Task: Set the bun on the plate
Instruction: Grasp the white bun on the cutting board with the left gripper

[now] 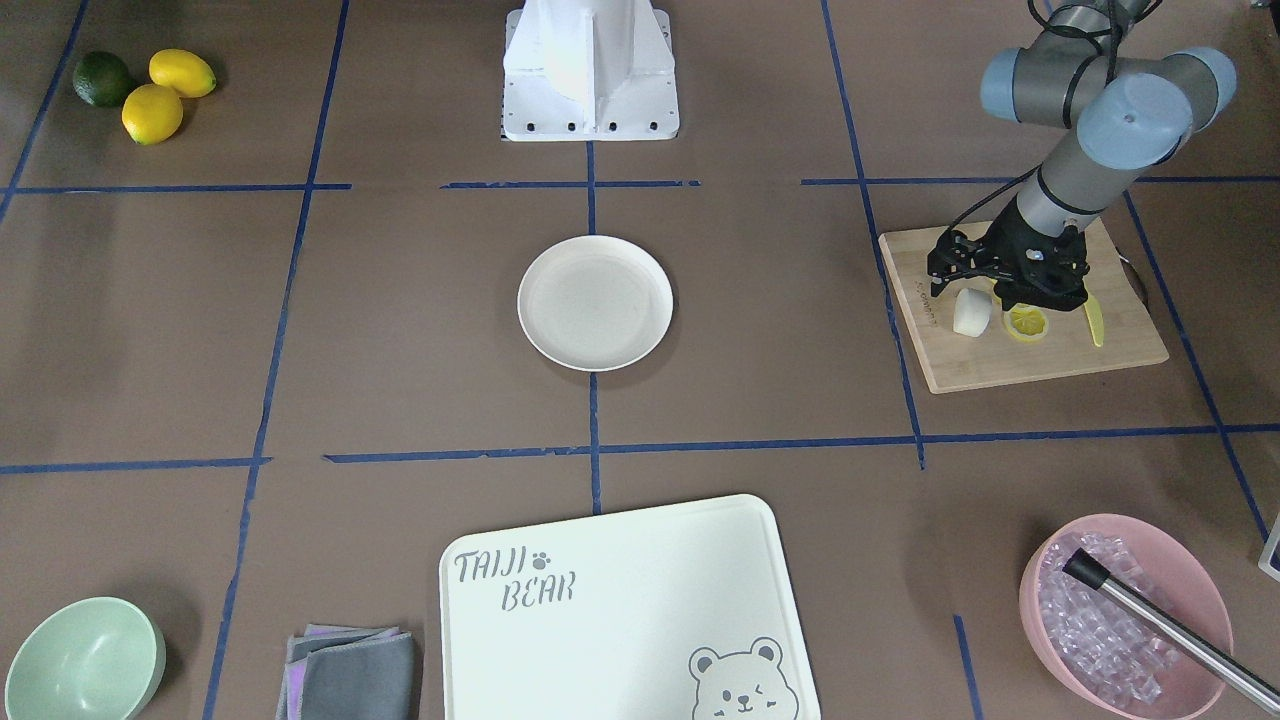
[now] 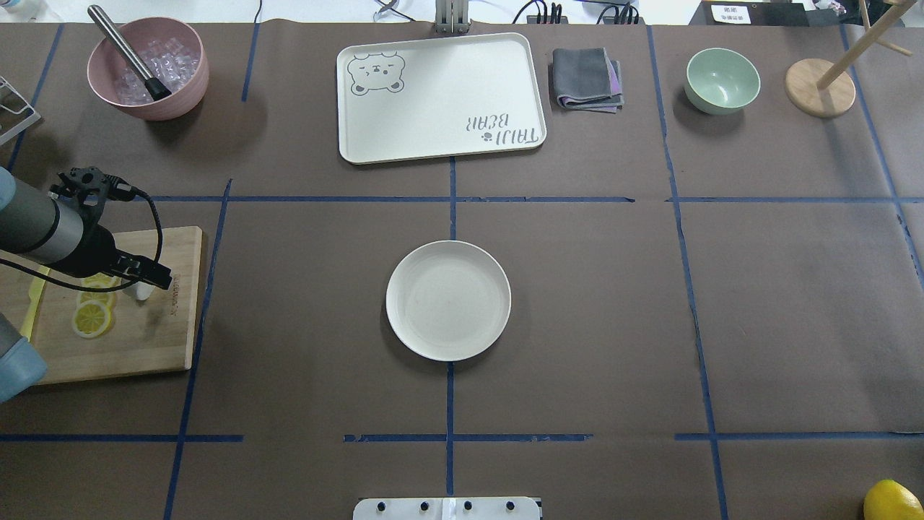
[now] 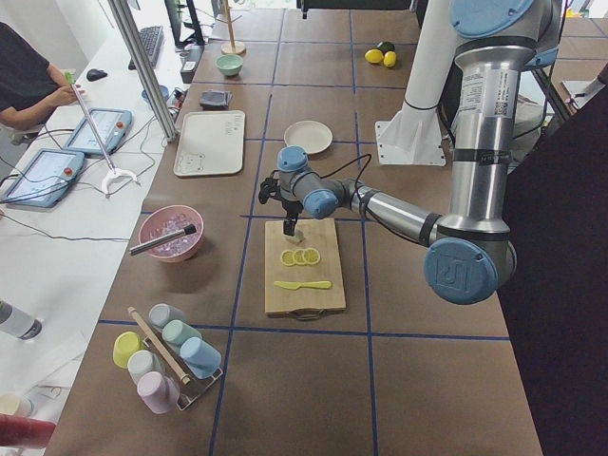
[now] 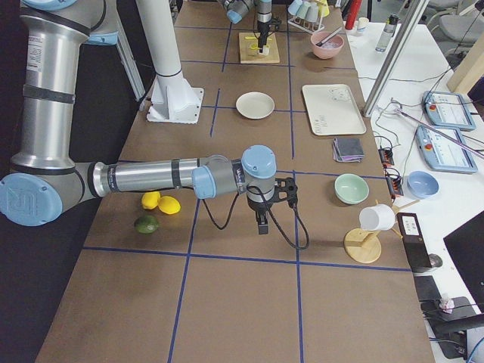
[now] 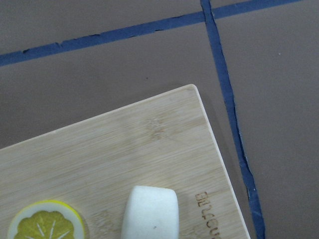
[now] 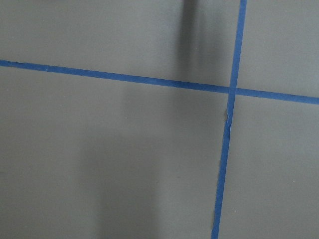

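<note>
The bun is a small white lump near a corner of the wooden cutting board. It also shows at the bottom of the left wrist view, resting on the board. My left gripper hangs just above it, and its fingers look open with nothing held. From overhead the bun peeks out under that gripper. The round cream plate lies bare at the table's middle, well apart from the board. My right gripper hovers over bare table in the exterior right view; it is open and empty.
Lemon slices and a yellow knife share the board beside the bun. A pink bowl of ice, the bear tray, a folded cloth, a green bowl and whole lemons ring the table.
</note>
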{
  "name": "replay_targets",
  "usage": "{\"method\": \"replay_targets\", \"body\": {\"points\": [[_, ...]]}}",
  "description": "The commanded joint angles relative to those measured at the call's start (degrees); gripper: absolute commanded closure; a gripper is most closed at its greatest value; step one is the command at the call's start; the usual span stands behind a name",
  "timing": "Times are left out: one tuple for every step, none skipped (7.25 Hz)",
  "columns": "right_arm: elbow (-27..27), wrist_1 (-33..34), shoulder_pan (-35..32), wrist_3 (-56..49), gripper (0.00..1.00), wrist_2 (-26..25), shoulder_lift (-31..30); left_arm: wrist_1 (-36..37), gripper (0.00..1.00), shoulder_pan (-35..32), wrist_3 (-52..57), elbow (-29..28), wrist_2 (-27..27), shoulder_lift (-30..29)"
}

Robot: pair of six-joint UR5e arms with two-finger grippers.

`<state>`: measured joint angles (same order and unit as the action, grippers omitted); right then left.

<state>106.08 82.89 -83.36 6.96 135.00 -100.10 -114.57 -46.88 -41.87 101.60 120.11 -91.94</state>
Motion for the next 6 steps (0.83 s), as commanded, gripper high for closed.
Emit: {"method": "replay_targets", "body": {"points": [[1.41,0.43,-0.40,-0.72,0.00,0.00,-1.76,-0.04,0.00,0.30,0.04,-1.48,-0.23,0.01],[1.50,0.43,-0.40,-0.72,0.00,0.00,-1.85,-0.04,0.01,0.30,0.04,-1.58,-0.23,-0.08],[1.42,0.43,-0.40,-0.72,0.00,0.00,-1.94,-0.04,0.03,0.39,0.04,-1.58,-0.23,-0.16],[1.50,0.26,-0.49,-0.80,0.00,0.00,-2.29,-0.04,0.08,0.39,0.04,-1.58,-0.23,-0.17],[1.50,0.26,-0.40,-0.80,0.00,0.00,-2.29,-0.04,0.12,0.39,0.04,-1.67,-0.23,-0.25],[1.50,0.26,-0.49,-0.80,0.00,0.00,-2.29,0.05,0.15,0.39,0.12,-1.76,-0.23,-0.34]]}}
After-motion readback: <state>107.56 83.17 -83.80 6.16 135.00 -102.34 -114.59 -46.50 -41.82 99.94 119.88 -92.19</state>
